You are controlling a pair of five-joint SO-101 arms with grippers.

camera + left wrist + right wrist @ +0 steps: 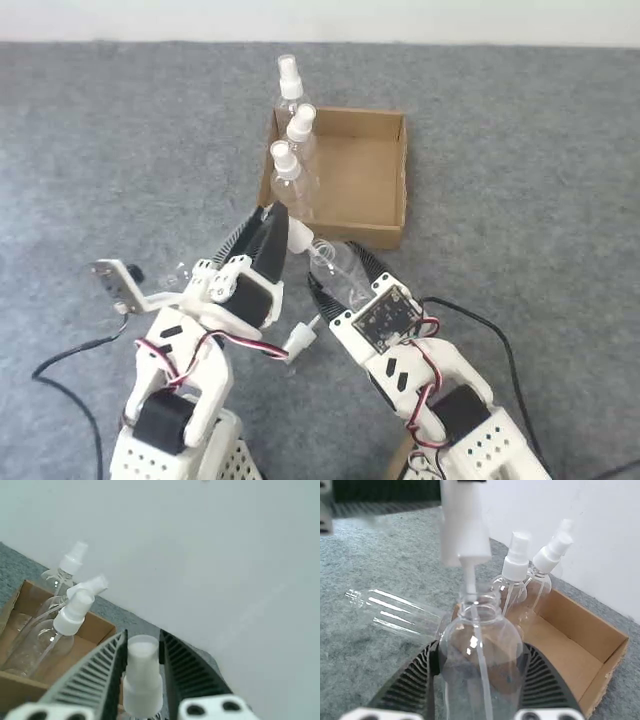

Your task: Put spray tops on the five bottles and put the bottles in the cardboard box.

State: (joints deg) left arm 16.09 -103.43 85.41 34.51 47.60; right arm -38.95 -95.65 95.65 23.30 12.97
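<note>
My left gripper (280, 236) (142, 642) is shut on a white spray top (298, 237) (142, 675). Its thin tube runs down into the neck of a clear bottle (338, 262) (480, 655), which my right gripper (342, 274) (480, 652) holds upright, shut on its body. In the right wrist view the spray top (462, 525) sits just above the bottle's mouth. Three capped bottles (286, 170) (72, 615) (517, 560) stand in a row along the left wall of the cardboard box (360, 180) (102, 625) (580, 645).
A bare clear bottle (390, 612) (178, 272) lies on its side on the grey carpet beside the left arm. A loose spray top (300, 338) lies on the carpet between the two arms. The box's right part holds nothing.
</note>
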